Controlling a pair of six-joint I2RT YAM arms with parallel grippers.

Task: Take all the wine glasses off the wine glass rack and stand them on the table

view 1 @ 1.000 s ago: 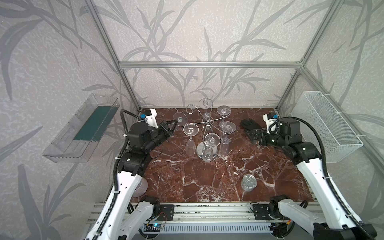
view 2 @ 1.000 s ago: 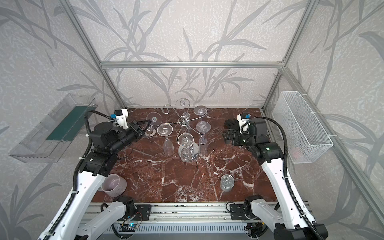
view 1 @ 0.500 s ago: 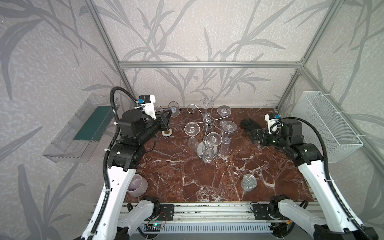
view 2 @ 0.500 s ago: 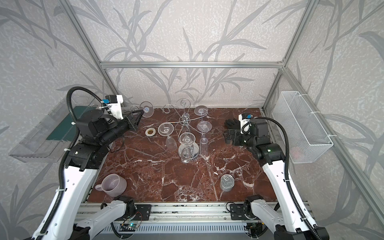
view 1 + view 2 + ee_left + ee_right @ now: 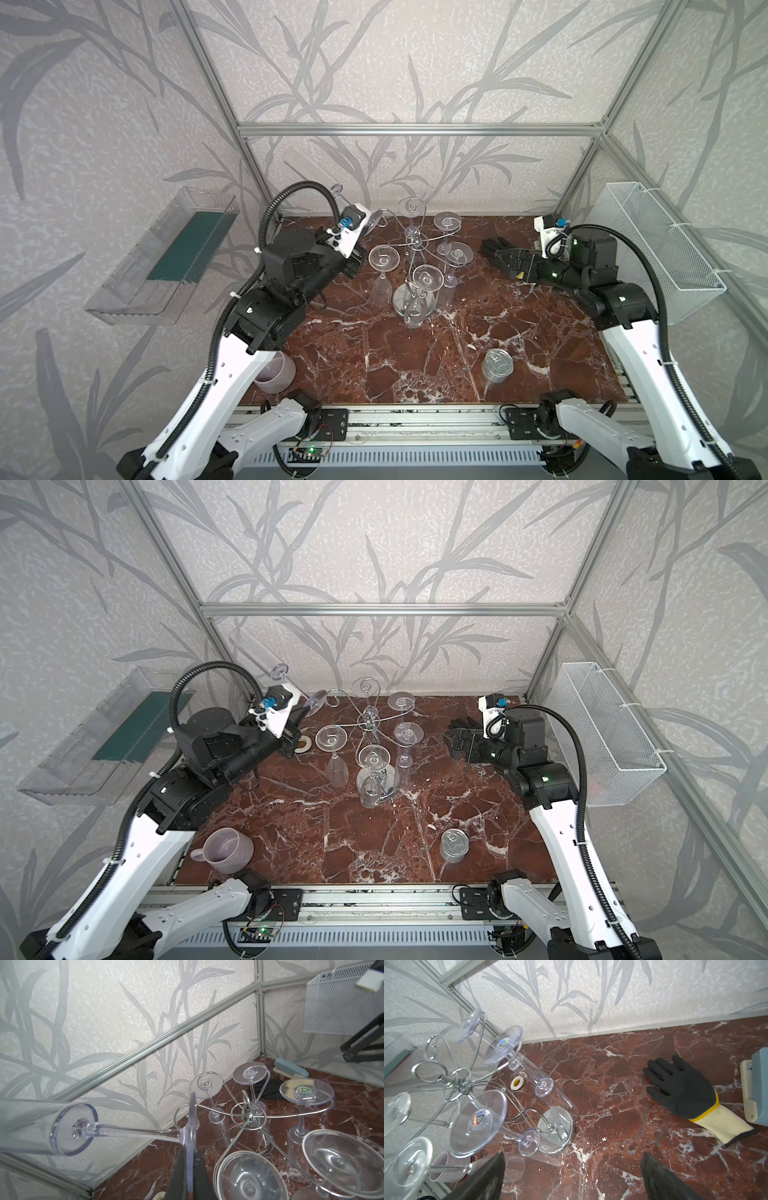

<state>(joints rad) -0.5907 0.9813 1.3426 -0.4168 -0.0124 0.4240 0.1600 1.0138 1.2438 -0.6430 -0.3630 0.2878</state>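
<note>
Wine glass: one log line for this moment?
wine glass: off wine glass rack, tilted | left fingers: shut on its foot | right fingers: open, empty

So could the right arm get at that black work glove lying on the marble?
Probably yes: the right pincer stands open with the black work glove lying flat just ahead, and only bare marble tabletop between them.

Top views high, looking down; wrist views close, sharing rack (image 5: 247, 1114)
</note>
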